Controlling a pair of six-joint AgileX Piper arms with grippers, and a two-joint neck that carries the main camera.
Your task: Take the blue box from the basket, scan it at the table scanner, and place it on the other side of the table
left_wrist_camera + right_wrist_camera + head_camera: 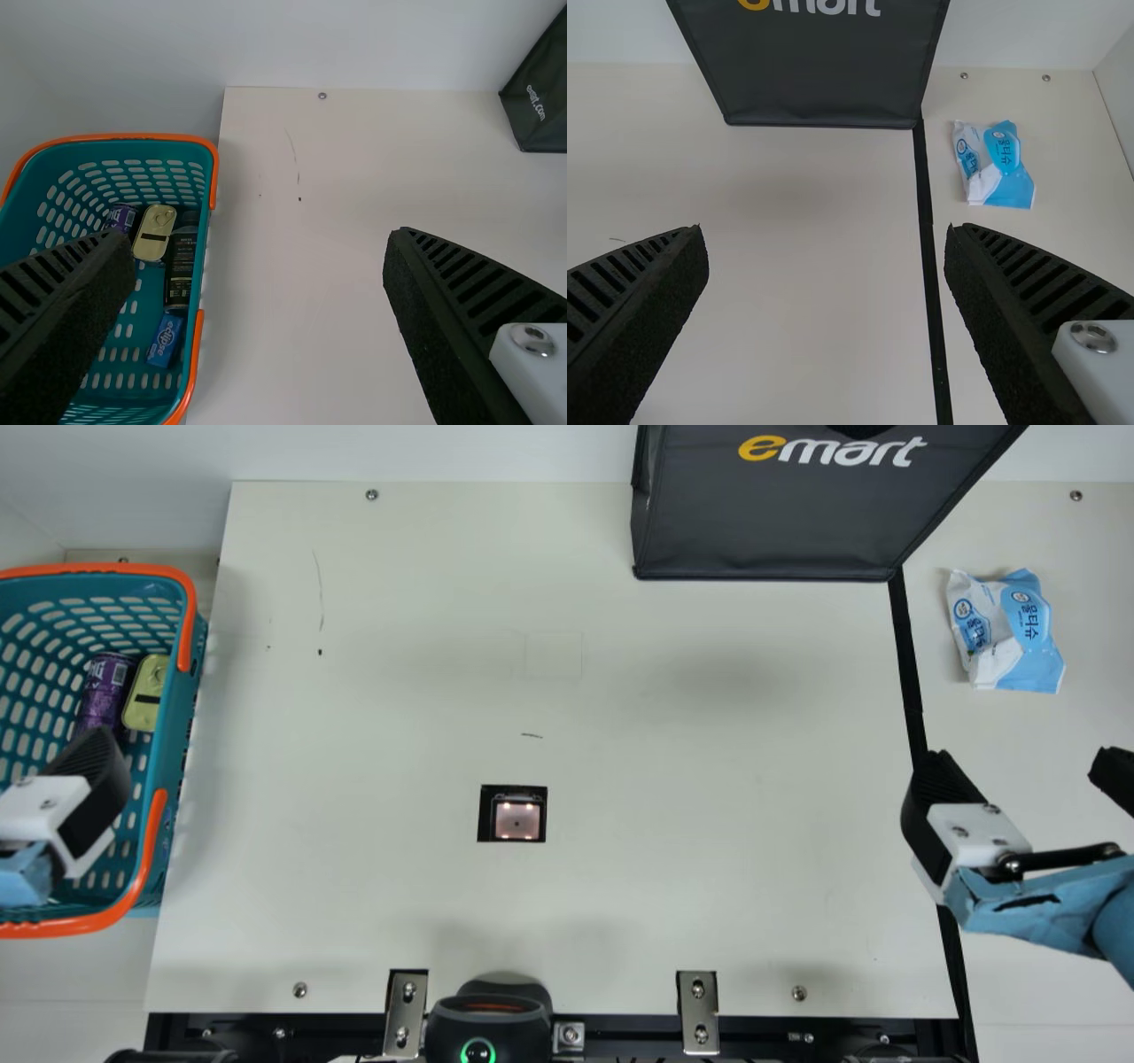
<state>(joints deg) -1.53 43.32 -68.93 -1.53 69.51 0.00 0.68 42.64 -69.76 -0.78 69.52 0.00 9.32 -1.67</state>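
The blue box [166,340] lies in the teal basket [179,717], seen in the left wrist view close to the wall on the worktop side, at the end of a dark bottle [181,274]. Beside that bottle is a pale yellow tin [147,691], and next to the tin a purple can [104,691]. The basket, with its orange handles [143,868], sits along the left edge of the cream worktop [691,717]. In the main view the left end effector [102,775] is above the basket; its own wrist view shows the two ribbed fingers spread wide, with nothing pinched between them. The right end effector [1023,762] hangs at the right side, near the black strip [911,673] that runs along there, its fingers likewise well apart and holding nothing. The table scanner [517,820] is set into the worktop between the two arms, a pinkish lit window in a black square. At the front edge, a black device with a green ring [487,1027] sits between two metal brackets [407,1014], nearer the left one. A dark grey bag [762,522] stands at the back, toward the right, and past the strip a blue-and-white wipes pack [1014,633] lies on the pale surface, apart from the bag.
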